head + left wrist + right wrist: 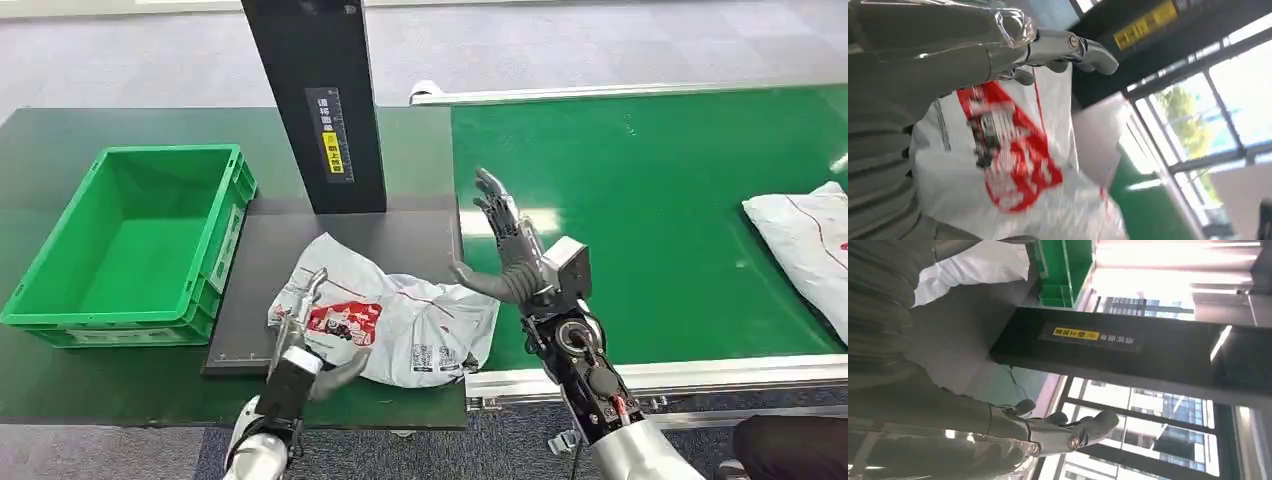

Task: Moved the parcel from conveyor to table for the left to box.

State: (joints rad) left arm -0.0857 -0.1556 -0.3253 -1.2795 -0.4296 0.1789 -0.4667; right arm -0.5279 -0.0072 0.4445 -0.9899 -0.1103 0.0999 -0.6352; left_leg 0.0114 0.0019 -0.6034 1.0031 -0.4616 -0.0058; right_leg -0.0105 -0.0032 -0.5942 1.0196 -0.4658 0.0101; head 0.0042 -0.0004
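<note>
The head view is evenly and brightly lit from above; pale glare streaks the green conveyor belt [650,220] near its left edge, and shadows under things are soft. The left wrist view is smeared by motion blur (the red print on the parcel [1013,165] is unreadable); its windows [1208,120] are bright and hazy. In the right wrist view, overexposed windows [1168,270] wash out detail.

Dark green table [60,130] beside the conveyor [650,220]
A green crate [130,245] and grey mat [270,270] lie on it; the parcel [400,320] rests right of the crate.
</note>
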